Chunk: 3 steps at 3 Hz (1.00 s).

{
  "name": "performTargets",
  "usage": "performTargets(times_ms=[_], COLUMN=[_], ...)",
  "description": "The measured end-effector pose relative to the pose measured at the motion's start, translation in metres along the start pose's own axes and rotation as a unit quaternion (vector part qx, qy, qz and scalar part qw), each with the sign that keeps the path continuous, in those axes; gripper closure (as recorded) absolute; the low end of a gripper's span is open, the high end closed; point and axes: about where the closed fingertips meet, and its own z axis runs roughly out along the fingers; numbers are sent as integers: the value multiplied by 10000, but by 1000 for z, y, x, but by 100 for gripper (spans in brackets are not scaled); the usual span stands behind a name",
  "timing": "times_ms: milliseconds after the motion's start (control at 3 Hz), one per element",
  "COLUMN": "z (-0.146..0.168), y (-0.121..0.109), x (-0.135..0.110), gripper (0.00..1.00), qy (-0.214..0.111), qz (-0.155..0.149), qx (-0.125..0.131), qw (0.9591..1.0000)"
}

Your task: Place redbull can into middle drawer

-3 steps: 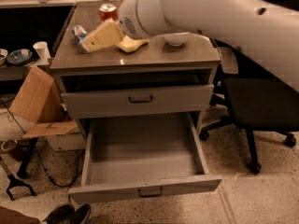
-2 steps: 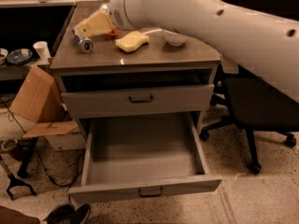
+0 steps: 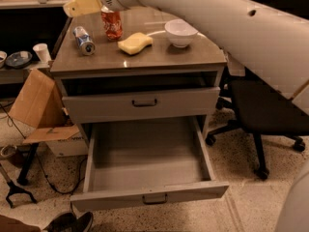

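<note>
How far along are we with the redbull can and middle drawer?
Done: the middle drawer stands open, empty. In hand: the end effector hovers over the tabletop's back left, near the redbull can lying on its side. Left: grasp the can, lower it into the drawer, release.

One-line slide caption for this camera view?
Gripper hovers by the far edge of the tabletop; redbull can lies on its side near it; middle drawer open below.
</note>
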Motion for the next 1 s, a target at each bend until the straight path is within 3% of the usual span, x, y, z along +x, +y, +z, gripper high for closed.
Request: performTargets(times_ms=[333,667,1000], z=[17,50,80], y=[6,11,11], x=[0,5,27], gripper=[0,0,0], qy=[196,583,935], qz=[-169,-393,-351], qx=[-229,-583,-805], qw=[9994,9958,9917])
